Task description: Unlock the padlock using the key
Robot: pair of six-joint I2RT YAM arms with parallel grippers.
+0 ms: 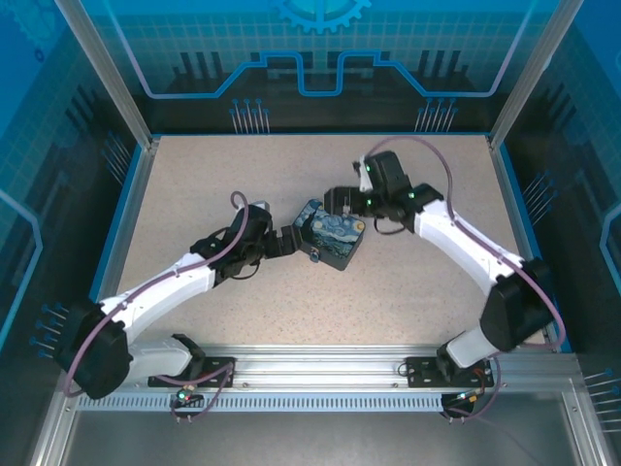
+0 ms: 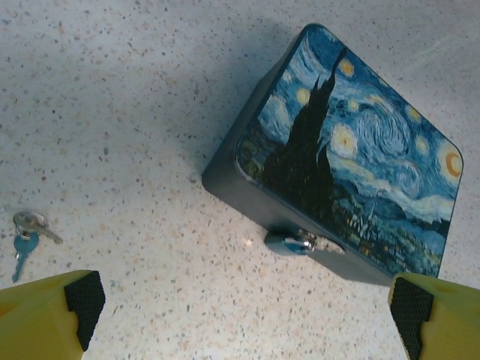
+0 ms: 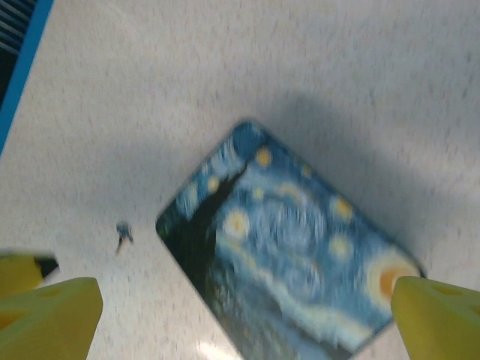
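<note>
On table (image 1: 194,184) centre: tin box lies flat, print up, between my two claws. My L claw (image 2: 246,301) spread wide, empty, by its padlock side. My R claw (image 3: 247,307) also apart, nothing held, over print. Key (image 2: 26,234) on ring lies on table, apart from padlock. Metal bit at padlock (image 2: 304,242), maybe 2nd key, can't tell. Est: early stage; grab, insert, turn all left.
</note>
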